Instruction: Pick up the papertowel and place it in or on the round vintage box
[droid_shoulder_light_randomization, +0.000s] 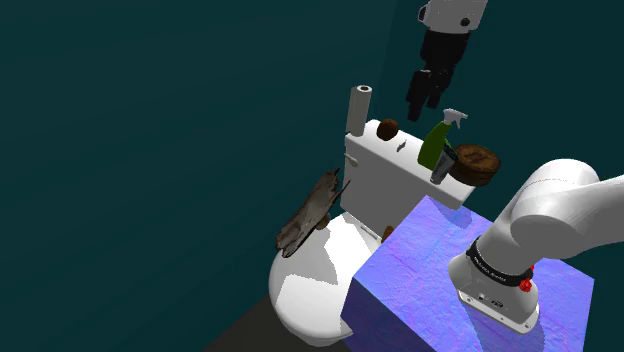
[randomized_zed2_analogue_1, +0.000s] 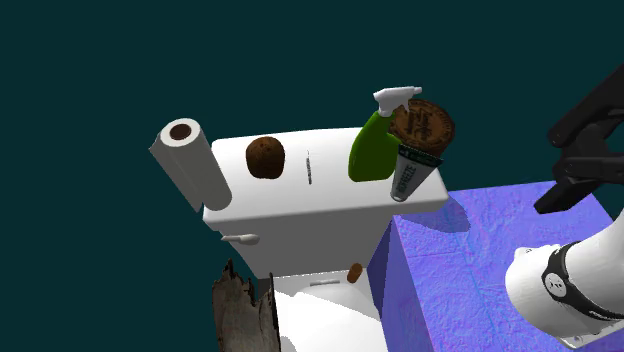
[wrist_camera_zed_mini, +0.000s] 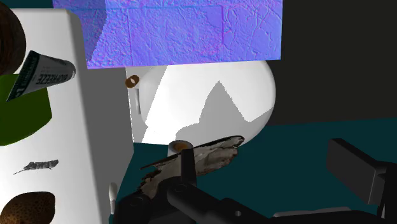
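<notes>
White papertowel (droid_shoulder_light_randomization: 359, 108) stands at the tank's (droid_shoulder_light_randomization: 392, 172) corner (shoulder view); the wrist view shows the gripper (wrist_camera_zed_mini: 264, 160) with fingers wide apart.

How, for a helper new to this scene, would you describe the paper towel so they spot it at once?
Find the white toilet tank. On top, the paper towel stands at the end farthest from the green bottle and brown box. It is the only white cylinder, with a dark core.

Location: a bathroom. A white toilet (droid_shoulder_light_randomization: 310, 292) with tank (droid_shoulder_light_randomization: 385, 180) occupies the centre of the shoulder view; a paper roll (droid_shoulder_light_randomization: 359, 108) and green spray bottle (droid_shoulder_light_randomization: 437, 145) sit on the tank.
</notes>
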